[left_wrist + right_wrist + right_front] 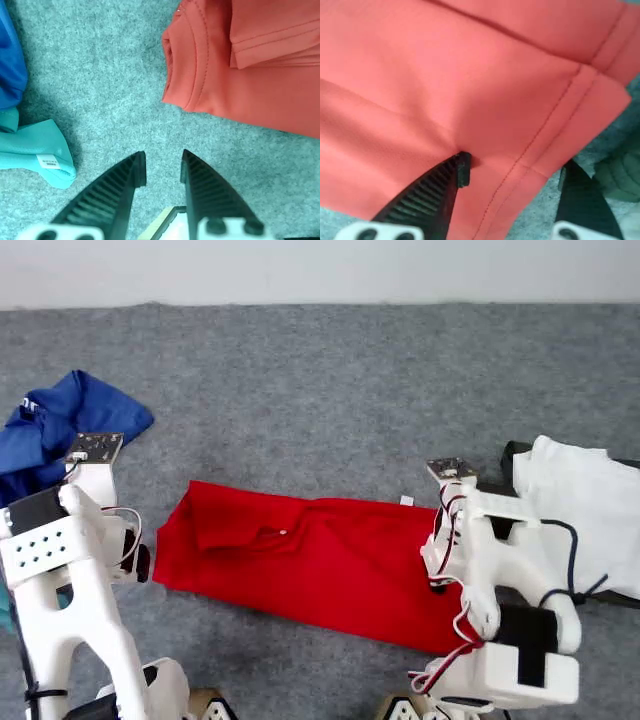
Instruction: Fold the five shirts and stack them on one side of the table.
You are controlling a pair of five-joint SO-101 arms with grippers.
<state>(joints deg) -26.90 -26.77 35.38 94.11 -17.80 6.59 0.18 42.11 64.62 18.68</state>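
Red shirt (300, 560) lies half-folded across the grey table (330, 390). At its hem end the right gripper (517, 169) has its jaws spread wide, one fingertip on the cloth and the other past the edge. Just off its collar the left gripper (163, 170) hovers, jaws narrowly parted and empty. A teal shirt (35, 150) lies near that collar. A blue shirt (60, 425) and a white shirt (580, 510) lie farther off its two ends.

blue shirt (60, 425) cut off at the edge, dark shirt (514, 454) mostly under white shirt (580, 505)
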